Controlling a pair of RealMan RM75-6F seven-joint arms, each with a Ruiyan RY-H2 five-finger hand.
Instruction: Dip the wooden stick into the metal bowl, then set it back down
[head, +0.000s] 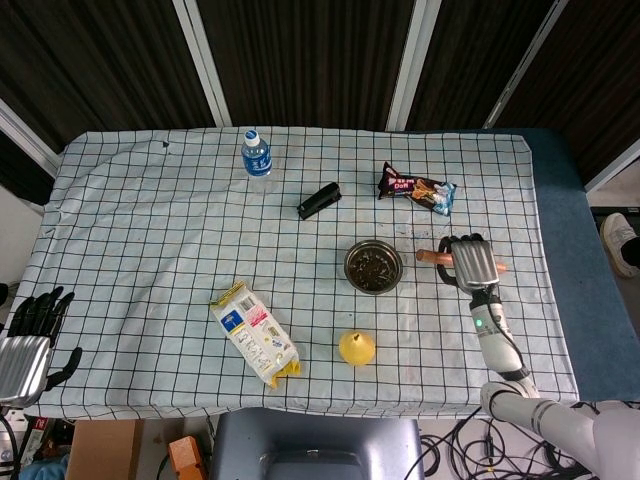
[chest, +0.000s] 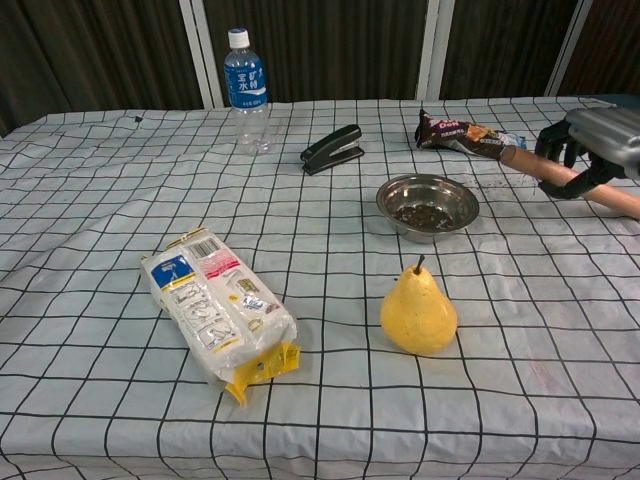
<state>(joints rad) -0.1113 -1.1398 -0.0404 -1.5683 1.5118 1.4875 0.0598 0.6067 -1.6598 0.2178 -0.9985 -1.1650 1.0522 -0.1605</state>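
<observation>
Dark panels with pale posts stand behind the tabletop (head: 120, 220), which is covered by a white cloth with a black grid. At its right side the right hand (head: 472, 262) has its fingers wrapped around the stick (chest: 545, 166), so the hand is clamped on it. In the chest view the stick is lifted off the cloth and tilted, its free end pointing left, toward the snack bag (chest: 462, 135) and above the cloth to the right of the bowl (chest: 428, 206). In the head view the same end shows just to the right of the bowl's rim, apart from it. The bowl is metal and holds some dark bits at the bottom.

The left hand (head: 30, 340) shows only in the head view, over the near left corner of the tabletop, low in the picture. Its dark fingers (head: 42, 308) are spread apart and hold nothing.

A water bottle (chest: 246, 88) with a blue label stands upright at the far side. A black stapler (chest: 332, 149) lies between the bottle and the snack bag. A yellow pear (chest: 418, 309) stands in front of the bowl, stem up. A white packet (chest: 220, 311) with a yellow end lies on its side, left of the pear.
</observation>
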